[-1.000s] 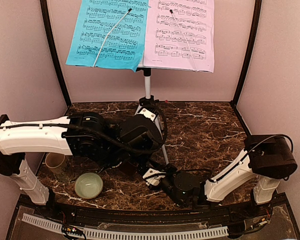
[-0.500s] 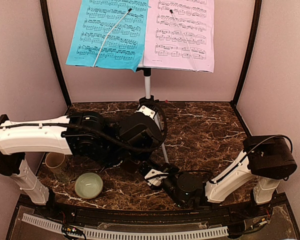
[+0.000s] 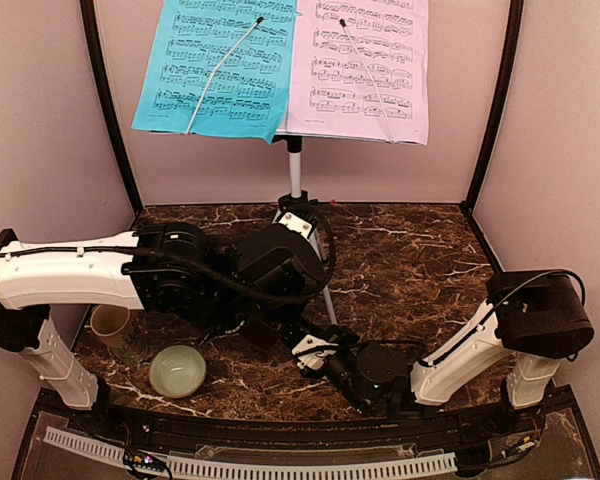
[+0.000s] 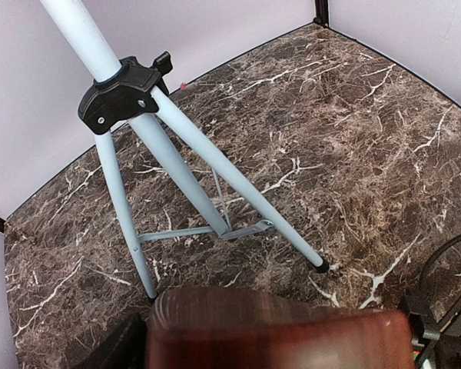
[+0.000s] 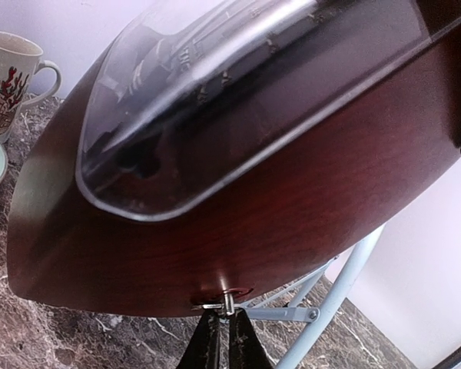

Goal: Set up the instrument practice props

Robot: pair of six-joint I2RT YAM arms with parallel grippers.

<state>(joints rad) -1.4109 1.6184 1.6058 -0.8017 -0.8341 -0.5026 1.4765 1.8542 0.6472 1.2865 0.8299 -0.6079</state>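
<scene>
Robot test booth: plain walls, marble tabletop.

The metronome is a red blur, cut off low, hiding the left gripper's fingers; above the right gripper it overflows the frame.

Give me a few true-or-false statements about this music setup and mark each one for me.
1. The blue page hangs left of the pink page on the stand. True.
2. The mug sits inside the bowl. False: it stands beside the bowl.
3. The right gripper pinches a small metal key on the metronome. True.
4. The metronome stands upright by itself. False: it is tilted, held in the left gripper.
</scene>
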